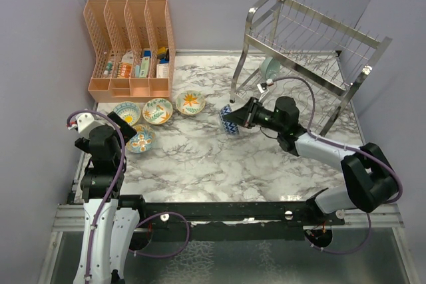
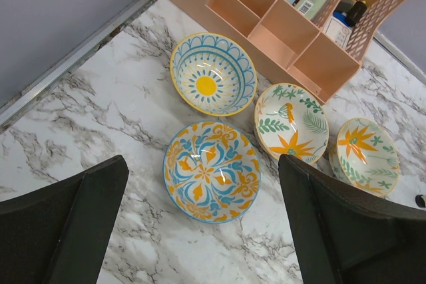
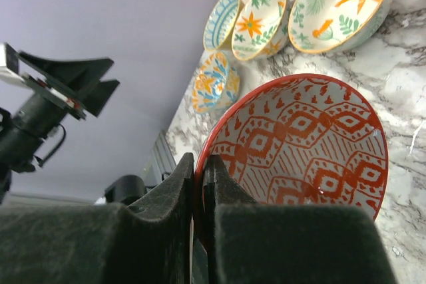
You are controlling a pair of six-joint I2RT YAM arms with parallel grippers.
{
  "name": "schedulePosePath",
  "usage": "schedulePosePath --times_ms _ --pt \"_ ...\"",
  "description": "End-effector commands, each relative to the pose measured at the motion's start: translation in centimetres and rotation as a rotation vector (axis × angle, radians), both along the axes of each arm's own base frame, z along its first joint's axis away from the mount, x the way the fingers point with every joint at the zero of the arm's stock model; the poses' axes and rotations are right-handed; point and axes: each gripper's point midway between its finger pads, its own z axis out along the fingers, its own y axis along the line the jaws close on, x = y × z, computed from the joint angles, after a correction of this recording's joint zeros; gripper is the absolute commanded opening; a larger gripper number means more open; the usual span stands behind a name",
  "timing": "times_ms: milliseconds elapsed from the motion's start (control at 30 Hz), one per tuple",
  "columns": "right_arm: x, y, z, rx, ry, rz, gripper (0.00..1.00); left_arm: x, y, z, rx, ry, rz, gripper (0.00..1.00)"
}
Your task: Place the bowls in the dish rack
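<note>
My right gripper (image 1: 241, 117) is shut on the rim of the red patterned bowl (image 1: 229, 121), holding it tilted above the marble table, left of the dish rack (image 1: 313, 44). In the right wrist view the fingers (image 3: 200, 164) pinch the bowl's rim (image 3: 313, 144). A pale teal bowl (image 1: 269, 68) stands in the rack's lower tier. My left gripper (image 1: 131, 128) is open and empty above an orange-and-blue bowl (image 2: 212, 171). Beside it sit a blue-and-yellow bowl (image 2: 213, 74), a cream leaf-patterned bowl (image 2: 291, 123) and an orange-flower bowl (image 2: 366, 156).
A peach plastic mesh organizer (image 1: 130, 44) holding small bottles and boxes stands at the back left, just behind the bowls. Purple walls close in the left, back and right. The rack's angled legs (image 1: 237, 71) reach down to the table.
</note>
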Motion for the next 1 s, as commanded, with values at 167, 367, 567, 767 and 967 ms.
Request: schedulePosePath --times_ms 167,367,567,767,967 --pt "3.9 -3.4 6.2 0.237 -0.065 -0.146 0.01 0.1 -0.1 0.9 0.001 -0.026 -0.01 0.99" --pt "5.9 -6.7 5.7 0.309 -0.047 -0.278 0.01 0.1 -0.1 1.0 0.0 -0.028 -0.012 0.99" --pt "7.4 -8.2 5.5 0.377 -0.049 -0.323 0.01 0.2 -0.2 0.8 0.0 -0.023 -0.017 0.99" --pt "9.1 -9.6 6.9 0.48 -0.098 -0.382 0.01 0.3 -0.2 0.7 -0.001 -0.015 -0.021 0.99" --pt "11.4 -11.4 7.4 0.523 -0.135 -0.462 0.01 0.4 -0.3 0.6 -0.002 -0.012 -0.028 0.99"
